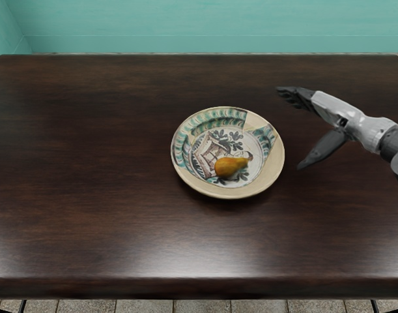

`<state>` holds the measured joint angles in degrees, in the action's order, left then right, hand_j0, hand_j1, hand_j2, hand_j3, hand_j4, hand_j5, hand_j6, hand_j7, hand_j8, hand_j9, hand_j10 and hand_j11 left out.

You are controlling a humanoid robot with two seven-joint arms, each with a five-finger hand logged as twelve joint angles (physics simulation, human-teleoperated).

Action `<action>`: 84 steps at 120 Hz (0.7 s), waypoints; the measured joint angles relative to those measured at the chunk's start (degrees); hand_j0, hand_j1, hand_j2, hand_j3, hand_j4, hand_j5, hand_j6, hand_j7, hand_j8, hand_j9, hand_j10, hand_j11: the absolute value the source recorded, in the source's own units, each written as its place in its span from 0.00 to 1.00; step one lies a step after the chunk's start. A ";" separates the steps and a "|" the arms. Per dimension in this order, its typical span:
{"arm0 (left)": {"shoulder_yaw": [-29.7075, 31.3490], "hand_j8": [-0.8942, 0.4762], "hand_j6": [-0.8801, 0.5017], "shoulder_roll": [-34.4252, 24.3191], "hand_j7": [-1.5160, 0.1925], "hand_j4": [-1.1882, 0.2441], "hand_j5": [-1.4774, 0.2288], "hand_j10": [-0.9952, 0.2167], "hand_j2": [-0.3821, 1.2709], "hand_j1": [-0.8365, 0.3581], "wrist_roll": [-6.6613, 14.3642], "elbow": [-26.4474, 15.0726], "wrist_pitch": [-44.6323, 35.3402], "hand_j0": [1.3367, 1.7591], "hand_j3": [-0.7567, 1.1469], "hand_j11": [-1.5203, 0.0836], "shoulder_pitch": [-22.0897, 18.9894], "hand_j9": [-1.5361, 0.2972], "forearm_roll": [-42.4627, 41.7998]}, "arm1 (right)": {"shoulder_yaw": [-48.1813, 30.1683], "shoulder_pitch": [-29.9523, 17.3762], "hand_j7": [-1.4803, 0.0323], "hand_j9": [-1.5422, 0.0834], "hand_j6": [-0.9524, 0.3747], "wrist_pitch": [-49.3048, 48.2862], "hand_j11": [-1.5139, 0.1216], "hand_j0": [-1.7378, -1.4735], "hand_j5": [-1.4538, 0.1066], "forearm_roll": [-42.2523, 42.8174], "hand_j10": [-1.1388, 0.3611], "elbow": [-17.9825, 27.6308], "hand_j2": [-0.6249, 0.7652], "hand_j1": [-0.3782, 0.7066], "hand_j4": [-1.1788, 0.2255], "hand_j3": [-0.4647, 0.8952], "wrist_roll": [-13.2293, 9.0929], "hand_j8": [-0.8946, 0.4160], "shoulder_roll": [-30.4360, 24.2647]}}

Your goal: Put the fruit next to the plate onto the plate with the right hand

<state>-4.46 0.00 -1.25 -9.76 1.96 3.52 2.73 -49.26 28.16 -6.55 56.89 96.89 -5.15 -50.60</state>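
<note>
Orange-brown pear lies in the plate at mid-frame. The right hand hovers at the right edge, fingers spread and holding nothing. A low sweep could clip the rim and roll the pear onto the table.

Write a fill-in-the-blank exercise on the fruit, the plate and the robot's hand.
1. The fruit lying on the plate is a ____.
2. The right hand, fingers spread, holds ____.
3. In the picture, that hand is on the plate's ____ side.

Missing words: pear; nothing; right.
</note>
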 joint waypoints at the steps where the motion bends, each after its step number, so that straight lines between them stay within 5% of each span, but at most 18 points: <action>1: 0.00 0.65 0.64 0.00 0.89 0.83 0.87 0.82 0.23 0.99 0.00 0.00 0.00 0.76 0.40 0.95 0.00 0.84 0.00 | -0.21 0.00 0.90 0.88 0.65 -0.65 0.85 0.30 0.86 -0.70 0.70 -0.12 0.45 0.12 0.77 0.34 -0.01 0.62 -0.57; 33: -0.03 0.65 0.64 0.00 0.89 0.83 0.87 0.82 0.23 0.99 0.00 -0.02 0.19 0.76 0.40 0.95 0.01 0.84 -0.13 | -3.07 -0.01 0.95 0.92 0.69 -24.29 0.90 0.30 0.90 -20.74 0.74 -5.04 0.45 0.06 0.81 0.34 -0.11 0.65 -11.38; 84: 0.09 0.65 0.64 0.00 0.89 0.83 0.87 0.82 0.23 0.99 0.04 -0.09 0.49 0.76 0.40 0.95 -4.70 0.84 -0.48 | -4.37 -0.08 0.97 0.94 0.70 -28.39 0.91 0.30 0.92 -26.02 0.75 -6.33 0.45 0.04 0.83 0.34 -0.12 0.67 -13.82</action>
<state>-4.37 0.00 -1.20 -9.84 2.45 -1.18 2.25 -53.63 28.08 -34.94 30.87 90.56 -5.27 -64.43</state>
